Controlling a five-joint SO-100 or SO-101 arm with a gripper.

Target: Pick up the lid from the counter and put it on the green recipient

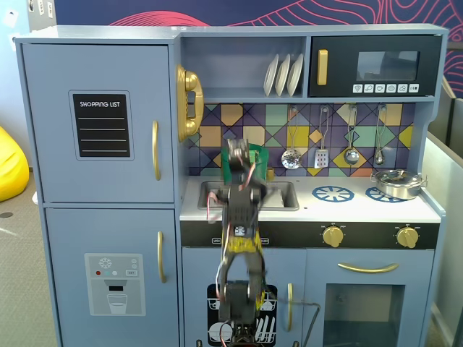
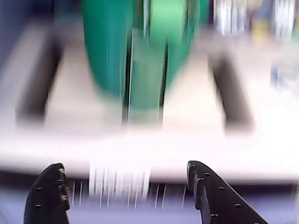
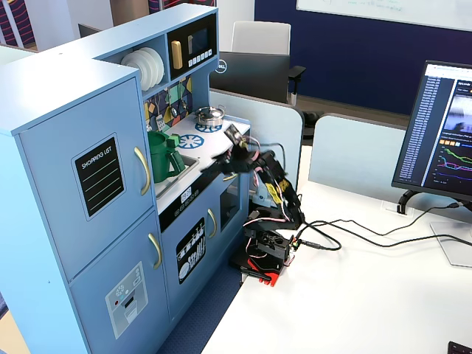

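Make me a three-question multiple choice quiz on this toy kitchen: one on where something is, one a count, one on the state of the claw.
1. Where does the low shiny steel pot stand in the front fixed view?
A. in the sink
B. on the right-hand blue spoked burner ring
C. on the top shelf

2. How many round white plates stand in the shelf?
A. two
B. three
C. five

3. How is the black two-finger claw in the wrist view?
A. open and empty
B. shut on a spoon
C. shut on a plate

Answers:
1 B, it sits at the counter's right end over that ring.
2 B, three upright discs show.
3 A, its fingers are wide apart with nothing between.
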